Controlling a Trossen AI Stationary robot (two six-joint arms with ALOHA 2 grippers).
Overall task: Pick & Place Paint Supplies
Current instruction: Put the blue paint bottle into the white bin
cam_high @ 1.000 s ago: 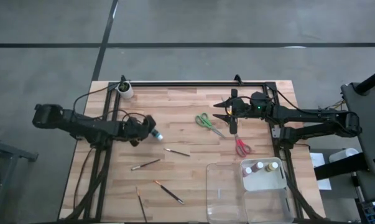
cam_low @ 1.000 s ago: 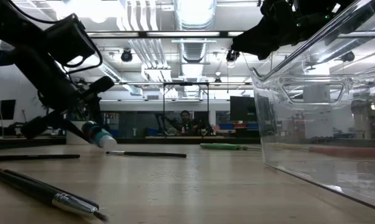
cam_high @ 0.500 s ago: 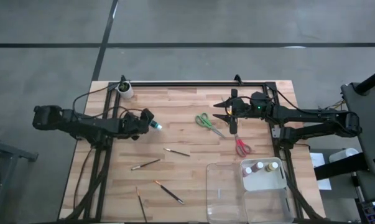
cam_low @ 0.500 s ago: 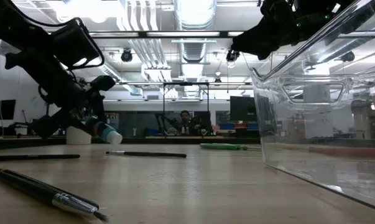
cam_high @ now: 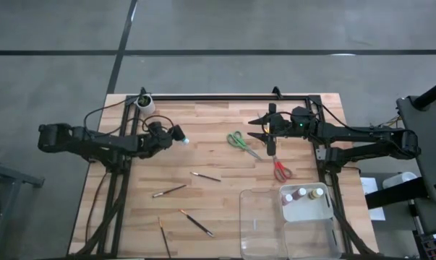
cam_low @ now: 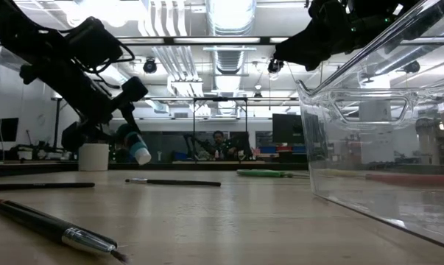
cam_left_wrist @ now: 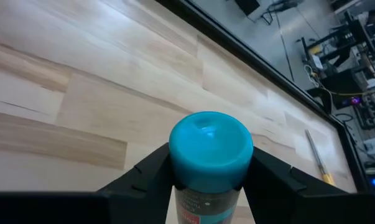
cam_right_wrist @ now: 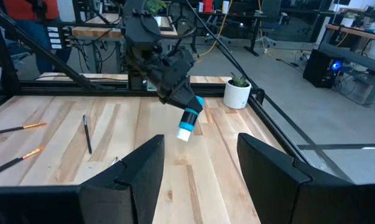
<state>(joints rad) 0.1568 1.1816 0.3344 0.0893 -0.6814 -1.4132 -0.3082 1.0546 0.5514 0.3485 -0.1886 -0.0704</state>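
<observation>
My left gripper is shut on a teal paint bottle at the far left of the table, and the bottle is off the wood. The low view shows the bottle tilted, with its pale end lowest. My right gripper hangs open above the table's far right, with nothing between its fingers. Just beside it, green scissors lie flat. Red scissors and several thin brushes lie flat on the wood. My left gripper pinches the bottle's body between its two fingers, one on each side. The fingers come from the table's left, slanting down. The bottle sticks out past the fingertips, tilted, its free end lowest and clear of the table.
A clear plastic tray stands at the near right, with small bottles in one compartment. Its wall fills the right of the low view. A small white cup stands at the far left corner. More brushes lie near the front.
My left gripper has risen and gone toward the table's far edge, rolling its wrist as it went. The teal bottle has gone with it, and it now hangs higher above the wood and is turned about.
</observation>
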